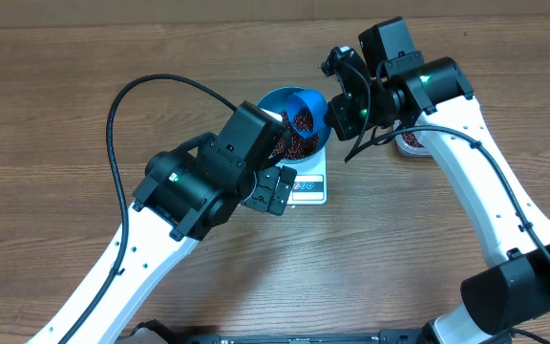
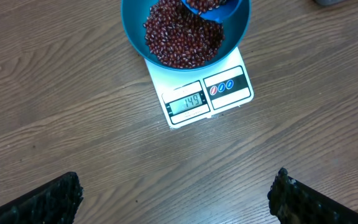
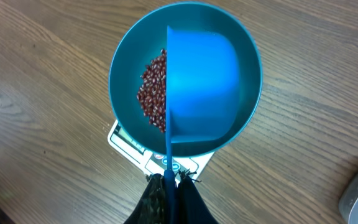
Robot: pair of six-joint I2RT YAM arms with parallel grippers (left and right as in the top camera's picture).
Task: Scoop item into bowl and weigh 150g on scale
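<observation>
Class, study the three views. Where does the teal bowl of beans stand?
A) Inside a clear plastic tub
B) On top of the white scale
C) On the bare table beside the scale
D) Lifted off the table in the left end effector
B: the bowl, with beans inside, rests on the scale, whose display panel sticks out from under the bowl's rim.

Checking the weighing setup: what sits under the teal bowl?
The white kitchen scale, with the bowl resting on it. Only its front edge with display and buttons shows; the platform beneath the bowl is covered.
</observation>
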